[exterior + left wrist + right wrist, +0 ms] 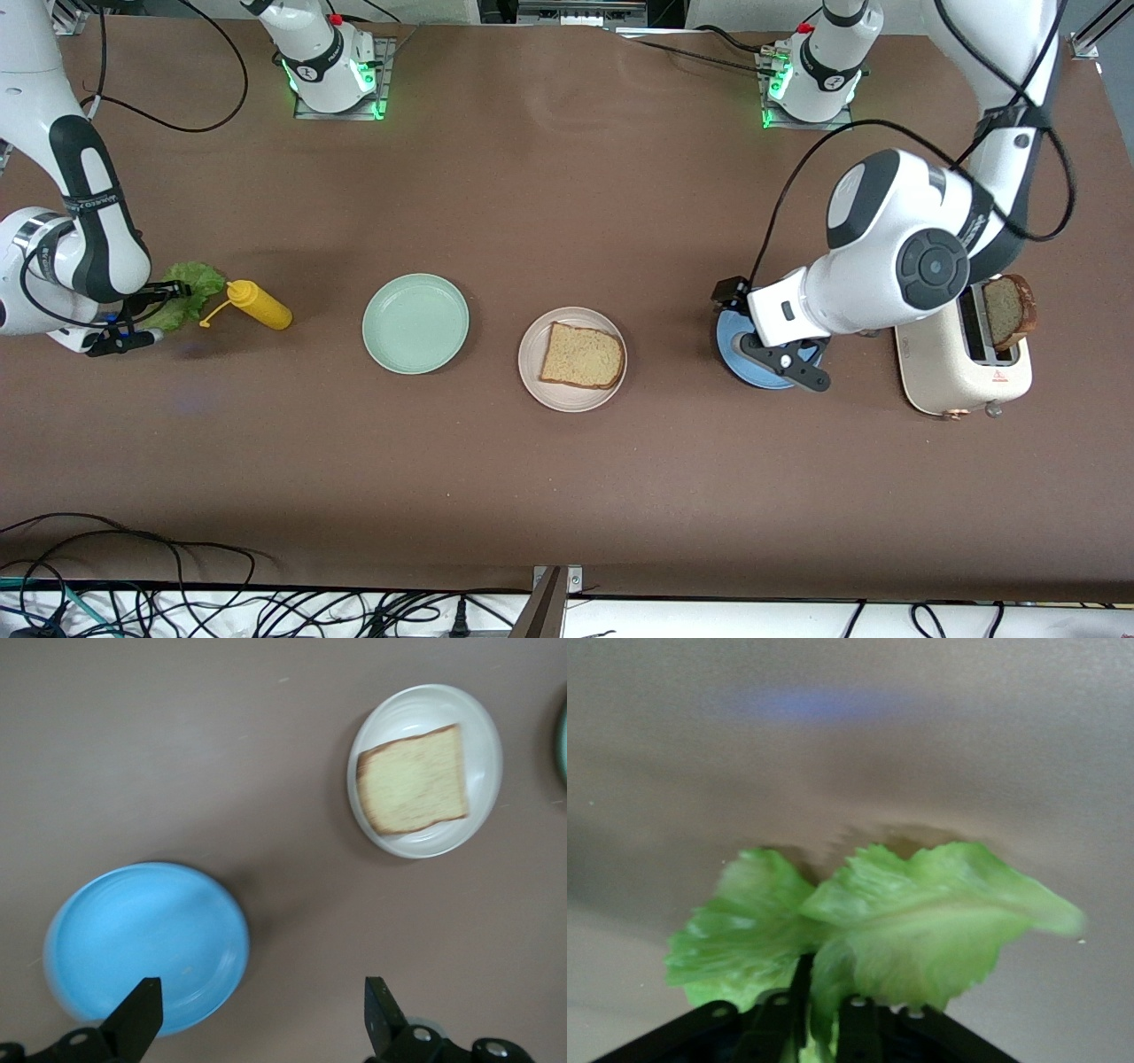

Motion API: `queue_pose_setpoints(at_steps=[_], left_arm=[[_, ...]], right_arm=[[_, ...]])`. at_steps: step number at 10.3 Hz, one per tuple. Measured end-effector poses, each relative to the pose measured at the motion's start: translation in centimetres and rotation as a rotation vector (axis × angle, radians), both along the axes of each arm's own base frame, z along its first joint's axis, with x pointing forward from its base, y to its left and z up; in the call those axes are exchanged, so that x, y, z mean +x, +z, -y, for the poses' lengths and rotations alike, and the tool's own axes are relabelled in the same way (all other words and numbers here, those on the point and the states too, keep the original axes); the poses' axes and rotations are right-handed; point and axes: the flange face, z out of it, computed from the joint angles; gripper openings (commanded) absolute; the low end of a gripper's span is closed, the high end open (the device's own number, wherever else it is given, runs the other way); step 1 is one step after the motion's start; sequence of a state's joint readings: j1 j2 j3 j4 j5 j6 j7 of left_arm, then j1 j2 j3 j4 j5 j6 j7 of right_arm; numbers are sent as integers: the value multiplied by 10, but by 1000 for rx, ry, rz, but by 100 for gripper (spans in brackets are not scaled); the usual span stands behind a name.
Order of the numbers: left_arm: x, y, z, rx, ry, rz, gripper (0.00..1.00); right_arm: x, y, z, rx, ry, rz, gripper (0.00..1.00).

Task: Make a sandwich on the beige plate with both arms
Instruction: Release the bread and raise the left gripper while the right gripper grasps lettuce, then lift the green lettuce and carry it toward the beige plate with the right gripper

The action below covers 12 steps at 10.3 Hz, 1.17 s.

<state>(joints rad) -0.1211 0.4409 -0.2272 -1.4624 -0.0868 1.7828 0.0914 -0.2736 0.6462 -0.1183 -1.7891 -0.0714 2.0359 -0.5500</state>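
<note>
Ruffled green lettuce leaf (868, 926) between closing jaws of right gripper (819, 1005), left gripper (257, 1019) held wide open, empty, round blue plate (146, 943) below one finger.

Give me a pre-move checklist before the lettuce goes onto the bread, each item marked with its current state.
1. right gripper shut on the lettuce leaf: not yet, still closing.
2. Bread slice lying flat on the beige plate: ok.
3. Top of that slice bare: ok.
4. left gripper open, over the blue plate, away from the beige plate: ok.
5. Second slice standing in the toaster: ok.
6. Lettuce lifted off the table: cannot tell.
</note>
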Motion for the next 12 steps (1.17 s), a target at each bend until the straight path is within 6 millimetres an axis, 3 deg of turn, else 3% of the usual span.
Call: queue_pose_setpoints(at_steps=[1, 4, 6, 9, 12], left_arm=[[0, 17, -13, 31, 18, 22, 100], [3, 76, -92, 53, 136, 97, 100], [-10, 109, -125, 72, 191, 132, 100], [-51, 137, -137, 95, 255, 144, 100], [-73, 161, -174, 111, 354, 145, 100]], right_arm=[[1, 1, 1, -1, 0, 3, 0], [20, 24, -1, -9, 10, 31, 0], [49, 73, -13, -5, 30, 26, 0], [90, 161, -48, -4, 74, 61, 0], [105, 218, -77, 81, -35, 83, 0]])
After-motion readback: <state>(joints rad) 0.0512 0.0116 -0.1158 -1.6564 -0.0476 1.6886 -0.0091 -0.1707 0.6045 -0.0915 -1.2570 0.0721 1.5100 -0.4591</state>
